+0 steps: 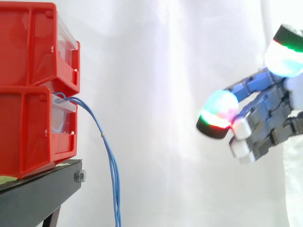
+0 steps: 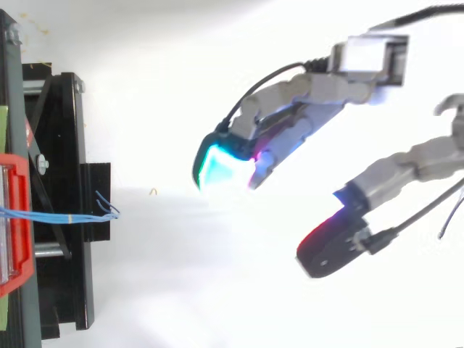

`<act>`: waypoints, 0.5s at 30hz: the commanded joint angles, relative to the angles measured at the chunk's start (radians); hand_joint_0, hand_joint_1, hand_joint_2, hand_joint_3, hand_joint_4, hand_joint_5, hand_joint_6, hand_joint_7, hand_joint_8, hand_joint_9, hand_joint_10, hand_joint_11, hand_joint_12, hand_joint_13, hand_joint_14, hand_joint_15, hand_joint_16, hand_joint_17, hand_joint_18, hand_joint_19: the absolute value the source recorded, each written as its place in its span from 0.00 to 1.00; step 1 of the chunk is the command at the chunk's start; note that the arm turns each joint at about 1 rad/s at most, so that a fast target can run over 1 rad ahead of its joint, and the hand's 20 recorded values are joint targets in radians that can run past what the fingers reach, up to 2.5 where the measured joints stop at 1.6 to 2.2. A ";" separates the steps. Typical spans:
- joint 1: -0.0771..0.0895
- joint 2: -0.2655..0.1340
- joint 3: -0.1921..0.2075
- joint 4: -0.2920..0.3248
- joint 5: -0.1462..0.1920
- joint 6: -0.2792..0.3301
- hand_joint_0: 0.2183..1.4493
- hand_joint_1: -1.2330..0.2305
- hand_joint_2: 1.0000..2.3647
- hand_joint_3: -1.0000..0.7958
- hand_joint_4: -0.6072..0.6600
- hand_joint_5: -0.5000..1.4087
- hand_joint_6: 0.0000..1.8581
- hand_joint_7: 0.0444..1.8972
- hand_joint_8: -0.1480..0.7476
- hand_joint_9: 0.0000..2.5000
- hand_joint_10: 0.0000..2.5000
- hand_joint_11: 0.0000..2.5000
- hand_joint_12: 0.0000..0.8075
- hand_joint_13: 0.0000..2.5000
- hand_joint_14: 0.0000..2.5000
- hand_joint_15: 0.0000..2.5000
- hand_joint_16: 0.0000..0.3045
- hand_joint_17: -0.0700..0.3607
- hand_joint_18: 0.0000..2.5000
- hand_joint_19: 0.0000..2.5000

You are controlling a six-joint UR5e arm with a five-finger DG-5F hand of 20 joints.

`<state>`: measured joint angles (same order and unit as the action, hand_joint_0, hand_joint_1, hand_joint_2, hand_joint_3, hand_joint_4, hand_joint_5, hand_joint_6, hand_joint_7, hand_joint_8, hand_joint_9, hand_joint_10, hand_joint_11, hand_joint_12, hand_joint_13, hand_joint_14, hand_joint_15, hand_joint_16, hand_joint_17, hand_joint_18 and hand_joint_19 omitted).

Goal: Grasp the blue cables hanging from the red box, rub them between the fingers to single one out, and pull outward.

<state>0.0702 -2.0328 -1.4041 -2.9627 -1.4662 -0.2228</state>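
The hand [image 1: 270, 113] sits closest in the side view, coming in from the right edge. Its fingers are loosely bent and spread, with an open gap between them. Its pads [image 1: 218, 111] point left toward the bins. One pad glows cyan and pink with a red and green rim, and another higher up glows green and white. From above, a cluster of fingers ends in a cyan pad [image 2: 217, 165], and a red-glowing pad [image 2: 330, 243] stands well apart from it - the hand [image 2: 312, 101] grips nothing.

Well to the left of it are the cables [image 1: 110, 156], thin and blue. They leave the top of the clear drawer [image 1: 64, 118] of the lower bin [image 1: 23, 132], arc outward and hang close together past the stand [image 1: 42, 194], down to the bottom edge of the side view. A small tan band marks one of them partway down. In the top view the cables [image 2: 58, 216] run as near-parallel lines across the stand, and their loose ends fan out at its outer edge.

The lower bin rests on the black stand, and the upper bin [image 1: 28, 42] is stacked directly on it - both are red. Behind everything hangs the white curtain [image 1: 165, 71].
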 commanded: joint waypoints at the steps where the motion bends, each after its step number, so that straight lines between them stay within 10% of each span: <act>1: 0.019 -0.049 0.001 0.071 0.020 -0.001 0.24 0.34 0.00 0.28 0.70 0.19 0.27 0.45 0.49 0.29 0.00 0.07 0.48 0.22 0.00 0.12 0.15 0.40 0.16 0.13; 5: 0.046 -0.084 -0.001 0.177 0.078 -0.009 0.23 0.35 0.00 0.28 0.70 0.19 0.27 0.45 0.50 0.28 0.00 0.07 0.50 0.21 0.00 0.12 0.16 0.41 0.16 0.13; 15: 0.076 -0.086 -0.001 0.191 0.170 -0.052 0.20 0.38 0.00 0.28 0.71 0.19 0.27 0.45 0.51 0.28 0.00 0.07 0.51 0.21 0.00 0.12 0.16 0.42 0.16 0.13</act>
<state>0.1386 -2.1169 -1.4048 -2.7766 -1.3148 -0.2703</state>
